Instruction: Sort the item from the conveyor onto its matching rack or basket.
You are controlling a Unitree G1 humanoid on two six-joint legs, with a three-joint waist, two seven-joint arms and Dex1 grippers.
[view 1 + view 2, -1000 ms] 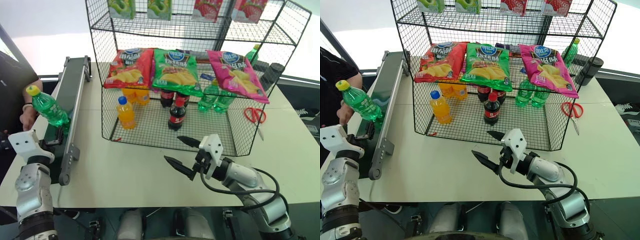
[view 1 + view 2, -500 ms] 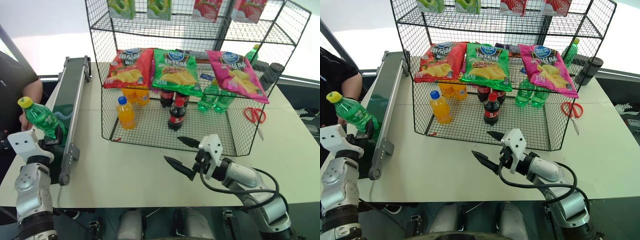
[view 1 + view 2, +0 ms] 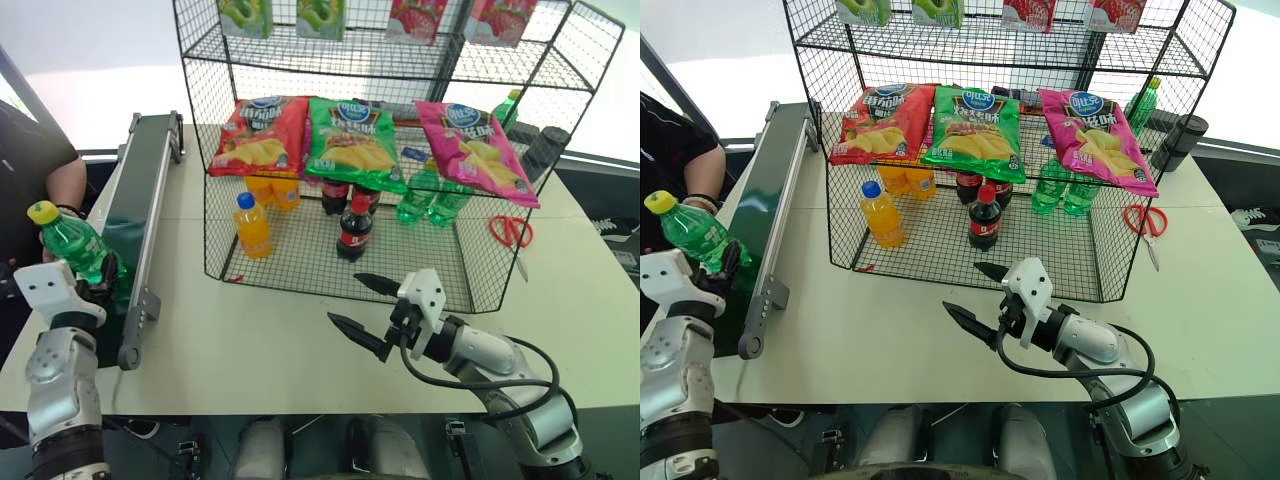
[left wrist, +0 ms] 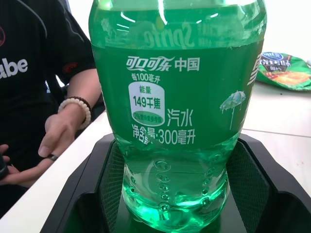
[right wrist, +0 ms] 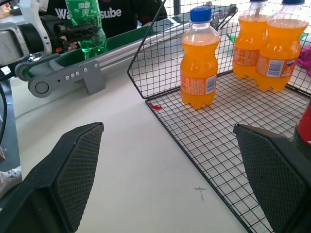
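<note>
In the head views you see the green bottle (image 3: 78,250) at the near end of the conveyor (image 3: 135,215), tilted a little, with its yellow cap away from the rack (image 3: 380,150). The left gripper (image 3: 98,285) is closed on the lower part of the bottle, which is how you would expect it for lifting the bottle off the belt. The right gripper (image 3: 362,304) hovers over the white table (image 3: 250,340) in front of the rack with its jaws wide apart and nothing between them; I judge it is waiting for a handover, because the rack is nearer to that arm. Other green bottles (image 3: 428,195) stand on the lower tier, probably the matching place.

The left wrist view gives what the head views cannot: the bottle's base sits deep between the two black pads (image 4: 114,182), so the grip looks centred. A person's hand (image 4: 60,133) rests beside the conveyor.

The right wrist view shows the open fingers (image 5: 77,165) from inside, an orange bottle (image 5: 199,58) standing on the mesh floor, and the green bottle held far off.
</note>
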